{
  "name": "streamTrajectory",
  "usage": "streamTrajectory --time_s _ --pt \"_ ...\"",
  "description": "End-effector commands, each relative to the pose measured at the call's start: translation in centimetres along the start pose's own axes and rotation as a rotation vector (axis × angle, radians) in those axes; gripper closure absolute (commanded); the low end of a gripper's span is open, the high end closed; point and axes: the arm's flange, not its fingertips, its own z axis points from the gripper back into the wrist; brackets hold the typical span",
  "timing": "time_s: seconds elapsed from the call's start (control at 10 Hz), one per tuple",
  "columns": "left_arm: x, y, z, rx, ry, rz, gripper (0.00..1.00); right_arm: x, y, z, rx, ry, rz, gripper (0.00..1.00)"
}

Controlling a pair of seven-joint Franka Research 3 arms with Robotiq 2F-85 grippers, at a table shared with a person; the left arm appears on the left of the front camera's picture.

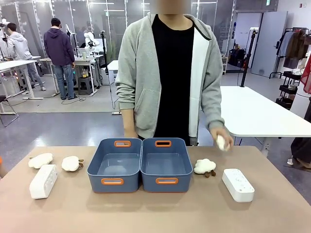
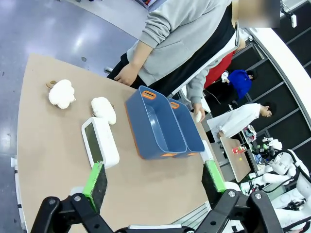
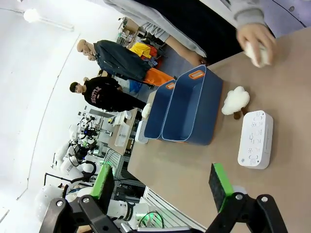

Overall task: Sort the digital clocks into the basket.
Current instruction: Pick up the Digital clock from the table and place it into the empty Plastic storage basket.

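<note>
The left hand hangs above the bench with its green pads wide apart. The right hand is spread the same way. The left clock lies at the bench's left with its grey screen facing outward, its long axis running near to far and its far end leaning inward. The right clock lies at the right, dimpled side up, its far end angled toward the baskets. These two are blue plastic with orange-rimmed slots and stand touching at mid-bench. The bench is smooth and tan, and the floor beyond is glossy grey. Fluffy white plush toys lie near the clocks. The person's hand grips a small white thing.
</note>
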Motion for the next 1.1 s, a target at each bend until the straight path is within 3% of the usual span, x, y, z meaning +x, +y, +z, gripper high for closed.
streamTrajectory --time_s 0.0,1.0 --pt "0.3 0.2 0.07 -0.023 -0.013 -0.021 0.0 -0.06 0.15 0.08 0.007 0.002 0.012 0.0" --pt "0.3 0.2 0.07 -0.023 -0.013 -0.021 0.0 -0.06 0.15 0.08 0.007 0.002 0.012 0.0"
